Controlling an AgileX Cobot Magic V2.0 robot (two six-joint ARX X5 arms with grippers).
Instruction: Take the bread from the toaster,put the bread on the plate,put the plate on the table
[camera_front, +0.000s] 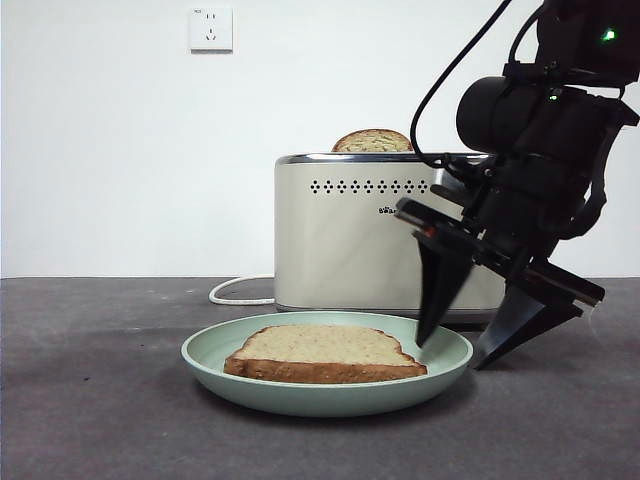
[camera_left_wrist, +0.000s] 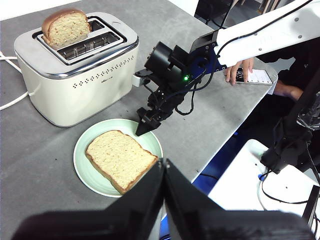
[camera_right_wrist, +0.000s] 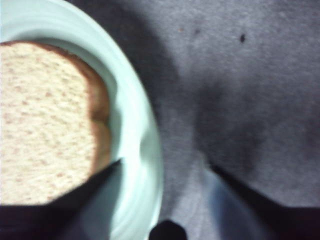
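Right gripper (camera_front: 455, 352), jaws spread, straddles plate (camera_front: 440, 368) rim at its right edge, gripping nothing. Bread (camera_front: 325, 353) already lies on plate, plate on table (camera_front: 90, 400), near side of toaster (camera_front: 345, 235); 2nd slice (camera_front: 372, 141) in far slot. Left gripper (camera_left_wrist: 164, 172) clenched, idle.

Bread (camera_front: 325, 353) flat on plate (camera_front: 205, 352)

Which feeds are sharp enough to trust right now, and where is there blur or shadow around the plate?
Front view: sharp and evenly lit; the plate throws a soft shadow on the table. Left wrist view: clear, though the left gripper is a dark blur in the foreground. Right wrist view: soft and blurred; the right gripper straddles the plate's rim, jaws open, with dark shadow patches on the table beside it.
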